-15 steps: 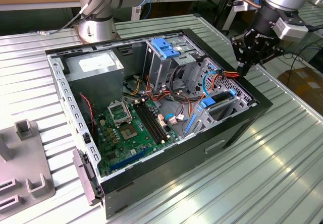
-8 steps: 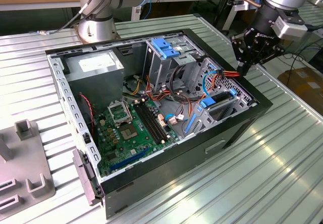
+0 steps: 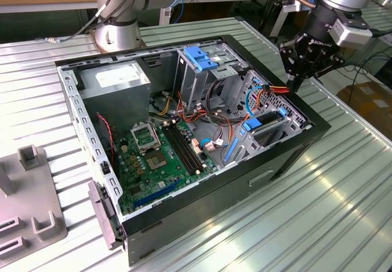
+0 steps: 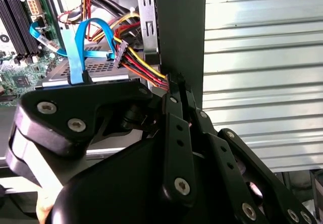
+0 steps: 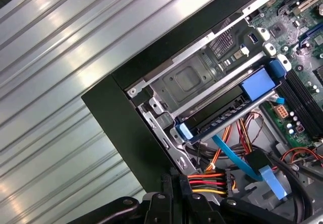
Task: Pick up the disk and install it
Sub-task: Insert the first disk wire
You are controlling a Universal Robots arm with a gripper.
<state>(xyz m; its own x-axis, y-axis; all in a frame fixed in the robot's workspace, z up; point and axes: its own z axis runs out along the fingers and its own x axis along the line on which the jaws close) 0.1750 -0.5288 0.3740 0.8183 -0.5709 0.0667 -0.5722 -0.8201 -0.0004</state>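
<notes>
Two black fingers [image 4: 171, 108] of the hand [image 4: 176, 80] lie pressed close together, their tips at a bundle of red, yellow and black power wires [image 4: 139, 65]. Whether they pinch a wire or merely touch the bundle I cannot tell. In the exterior view the hand [image 3: 298, 83] hangs over the corner of the open computer case on the exterior view's right, just above its black side wall [image 3: 288, 155].

The disk [image 5: 222, 114] sits in the drive bay in that same corner, its blue frame running along the bay's slot. In the second wrist view a blue data cable [image 4: 75, 42] runs to the disk's edge, with the power plug [image 4: 119, 57] just beside it.

Judging from this, the disk is already in its bay and the work is at the cable end. Doing that well calls for small moves along the line of the wires, no sideways drag on the plug, and tips kept off the disk itself.

Edges crowd in here. A bare sheet-metal bracket [image 4: 146, 17] and the case wall stand just beside the fingers, and loose cables fill the space inward toward the motherboard [image 3: 153, 155]. Open room lies upward and outward, over the ribbed metal worktop [image 3: 343, 211].
</notes>
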